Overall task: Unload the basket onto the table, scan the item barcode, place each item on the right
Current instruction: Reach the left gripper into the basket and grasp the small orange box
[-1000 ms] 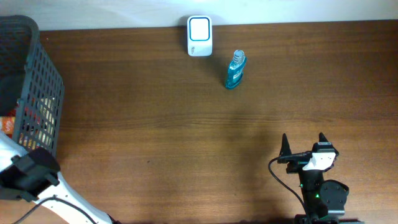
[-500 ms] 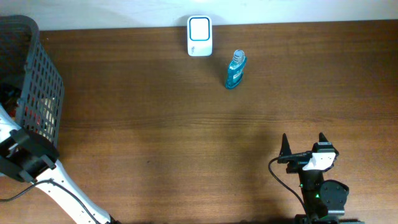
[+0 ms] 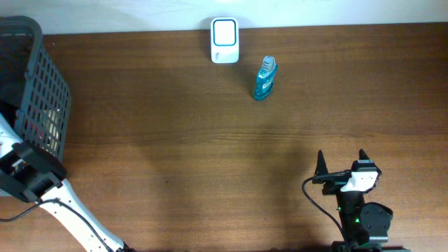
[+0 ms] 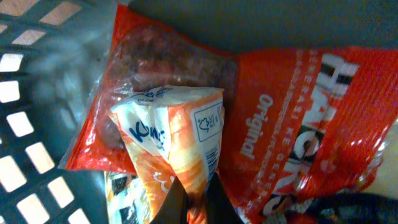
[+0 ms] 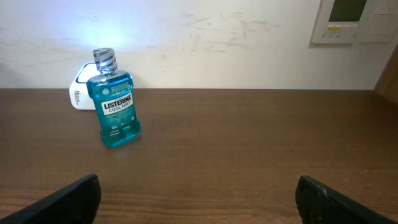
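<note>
The left gripper, spread a second ago, now pinches the orange-and-white packet right in front of it; the right gripper stays spread.

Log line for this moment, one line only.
left fingers: shut on orange packet in basket | right fingers: open, above table | bottle: upright near scanner
</note>
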Available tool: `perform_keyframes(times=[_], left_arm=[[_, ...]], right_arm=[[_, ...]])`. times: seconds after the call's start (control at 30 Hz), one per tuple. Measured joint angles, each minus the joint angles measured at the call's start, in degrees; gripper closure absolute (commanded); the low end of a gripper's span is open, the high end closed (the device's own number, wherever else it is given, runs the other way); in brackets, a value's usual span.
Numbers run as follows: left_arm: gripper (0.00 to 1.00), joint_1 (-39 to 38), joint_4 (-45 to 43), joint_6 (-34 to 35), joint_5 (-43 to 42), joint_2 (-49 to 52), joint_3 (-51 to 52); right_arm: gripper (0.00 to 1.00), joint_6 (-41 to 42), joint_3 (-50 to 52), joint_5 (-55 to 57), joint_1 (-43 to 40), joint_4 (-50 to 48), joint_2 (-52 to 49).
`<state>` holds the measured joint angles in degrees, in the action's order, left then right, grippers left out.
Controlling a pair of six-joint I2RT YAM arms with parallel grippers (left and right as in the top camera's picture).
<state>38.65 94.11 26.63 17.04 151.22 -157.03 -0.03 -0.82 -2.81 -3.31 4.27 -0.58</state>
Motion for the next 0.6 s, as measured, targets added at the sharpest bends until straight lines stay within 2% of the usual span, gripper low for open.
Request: perform_keyframes(times=[0.07, 0.2, 0.3, 0.4, 0.5, 0.6], left_arm=[[1.00, 0.0, 2.4, -0.3, -0.2, 0.3, -2.4], [1.00, 0.0, 2.6, -0.9, -4.2, -2.9, -14.9], [1.00, 0.0, -0.9, 0.3, -10.9, -15.1, -20.6], [1.00, -1.2, -1.5, 0.7, -23.6, -30.3, -23.1], [1.00, -8.3, 2.3, 0.2, -35.6, -33.5, -23.0], [1.00, -20.6, 2.2, -3.3, -39.3, -30.9, -15.4]], right_arm=[[0.01, 0.0, 0.0, 0.0, 0.0, 0.0, 0.0], [0.01, 0.0, 0.0, 0.0, 0.0, 0.0, 0.0], [0.01, 0.0, 0.0, 0.0, 0.0, 0.0, 0.0], [0.01, -0.1, 0.0, 0.0, 0.0, 0.0, 0.0], [0.01, 0.0, 0.0, 0.0, 0.0, 0.0, 0.0], [0.01, 0.0, 0.0, 0.0, 0.0, 0.0, 0.0]])
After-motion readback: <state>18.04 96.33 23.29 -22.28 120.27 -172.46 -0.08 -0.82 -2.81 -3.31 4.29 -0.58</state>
